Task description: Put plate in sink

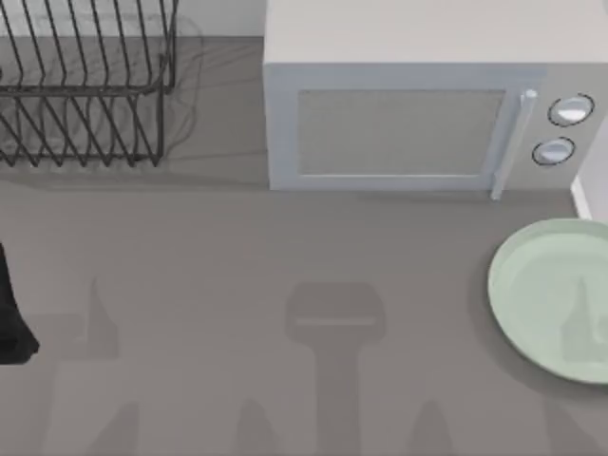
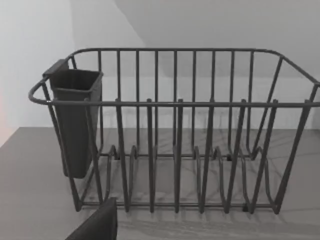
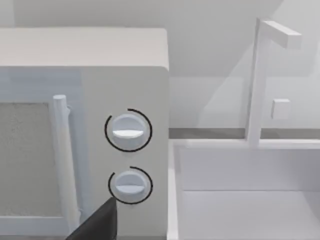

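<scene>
Plate [image 1: 551, 294] lies flat on table, just beside sink [image 3: 172, 190].

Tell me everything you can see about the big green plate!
The plate is large, round and pale mint green, smooth and shallow, with a slightly raised rim and nothing lying on it. It sits flat on the grey table at the top view's right side, in front of the microwave, apart from it. Its right part is cut off by the picture's edge. A faint shadow falls across it. No gripper touches it.
</scene>
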